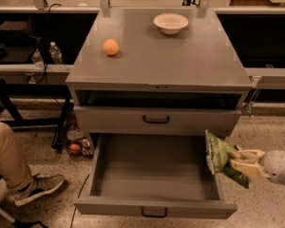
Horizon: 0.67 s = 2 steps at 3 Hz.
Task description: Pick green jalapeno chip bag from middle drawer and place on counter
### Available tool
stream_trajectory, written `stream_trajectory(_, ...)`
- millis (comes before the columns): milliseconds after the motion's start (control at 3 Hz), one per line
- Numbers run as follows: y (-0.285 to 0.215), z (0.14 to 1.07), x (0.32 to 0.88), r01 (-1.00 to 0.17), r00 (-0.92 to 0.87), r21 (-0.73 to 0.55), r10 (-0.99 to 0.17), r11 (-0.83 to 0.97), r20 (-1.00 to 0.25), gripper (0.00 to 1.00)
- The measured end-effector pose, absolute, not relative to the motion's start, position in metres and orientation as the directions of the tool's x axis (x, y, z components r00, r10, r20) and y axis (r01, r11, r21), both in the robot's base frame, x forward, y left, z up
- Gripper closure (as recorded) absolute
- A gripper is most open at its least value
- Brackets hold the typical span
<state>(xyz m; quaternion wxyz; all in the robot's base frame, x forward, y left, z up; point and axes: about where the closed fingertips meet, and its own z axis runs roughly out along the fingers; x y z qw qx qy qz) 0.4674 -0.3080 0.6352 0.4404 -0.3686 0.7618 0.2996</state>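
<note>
The green jalapeno chip bag (214, 151) hangs at the right wall of the open middle drawer (152, 206), with the gripper (233, 159) on its right side, fingers clamped on it.

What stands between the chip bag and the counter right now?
Nothing visible sits in the path. The gripper holds the green jalapeno chip bag at the right wall of the middle drawer, below the counter, so the bag must clear the front lip. The orange and bowl sit farther back.
</note>
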Motion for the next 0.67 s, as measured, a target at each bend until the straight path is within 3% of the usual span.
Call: stream_trajectory(667, -0.336, 0.749, 0.467, -0.794, -0.142, -0.125, -0.382, 0.595, -0.913, 1.00)
